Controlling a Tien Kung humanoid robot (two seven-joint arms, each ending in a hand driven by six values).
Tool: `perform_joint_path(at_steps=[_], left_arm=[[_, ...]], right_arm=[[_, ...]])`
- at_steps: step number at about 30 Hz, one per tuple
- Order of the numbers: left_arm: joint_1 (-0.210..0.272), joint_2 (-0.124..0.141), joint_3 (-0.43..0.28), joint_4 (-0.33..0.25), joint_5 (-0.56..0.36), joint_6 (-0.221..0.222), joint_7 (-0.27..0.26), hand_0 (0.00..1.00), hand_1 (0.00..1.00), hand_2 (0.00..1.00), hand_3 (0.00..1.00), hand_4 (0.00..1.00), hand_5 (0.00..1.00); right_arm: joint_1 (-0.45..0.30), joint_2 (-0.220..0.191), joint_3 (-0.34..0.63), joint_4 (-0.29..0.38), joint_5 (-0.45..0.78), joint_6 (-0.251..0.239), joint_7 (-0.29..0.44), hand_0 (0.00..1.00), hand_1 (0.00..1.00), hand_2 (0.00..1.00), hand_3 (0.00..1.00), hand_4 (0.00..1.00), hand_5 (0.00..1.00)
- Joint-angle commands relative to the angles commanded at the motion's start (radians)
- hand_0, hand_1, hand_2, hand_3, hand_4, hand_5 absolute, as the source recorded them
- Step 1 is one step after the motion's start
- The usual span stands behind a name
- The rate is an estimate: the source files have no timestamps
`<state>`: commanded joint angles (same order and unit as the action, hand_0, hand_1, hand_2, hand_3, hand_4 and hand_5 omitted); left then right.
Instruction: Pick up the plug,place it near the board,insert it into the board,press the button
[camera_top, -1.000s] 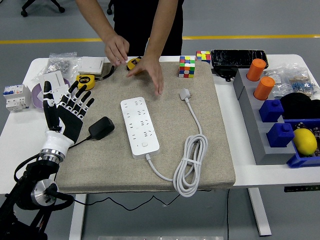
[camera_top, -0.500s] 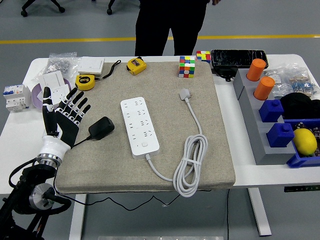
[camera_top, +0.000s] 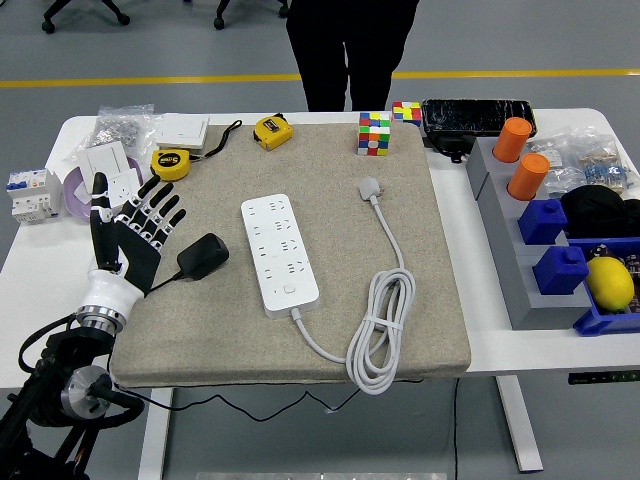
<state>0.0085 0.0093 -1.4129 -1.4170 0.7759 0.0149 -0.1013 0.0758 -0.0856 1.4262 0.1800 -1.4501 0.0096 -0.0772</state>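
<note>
Table, white, carries a large beige mat over its middle. A person in dark clothing stands at the far side, hands not on the table.

Grey rack at the right edge holds two orange cylinders and two blue blocks; a yellow lemon-like item sits in a blue tray at the near right.

Board, a white power strip, lies on the mat centre, long axis running near to far and slightly angled, button toward its near end. Its white cable leaves the near end, loops in a coil on the near right of the mat, then runs far to end in a white plug head lying just right of the strip's far end.

Left hand is upright over the mat's left edge, fingers spread and holding nothing, palm toward the right.

Plug, a black adapter, lies on the mat between the left hand and the power strip, close to the hand but apart from it, its black cord trailing toward the near left.

Smaller items: two yellow tape measures at the far left, two colour cubes at the mat's far edge, a black case to their right.
</note>
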Motion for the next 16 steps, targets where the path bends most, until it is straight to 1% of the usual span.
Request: perform_joint_path(at_steps=[16], left_arm=[[-0.003, -0.001, -0.002, -0.001, 0.013, 0.003, 0.001, 0.819, 0.855, 0.815, 0.797, 0.998, 0.998]], right_arm=[[0.003, -0.002, -0.008, 0.000, 0.010, -0.001, 0.000, 0.875, 0.730, 0.720, 0.726, 0.998, 0.684]])
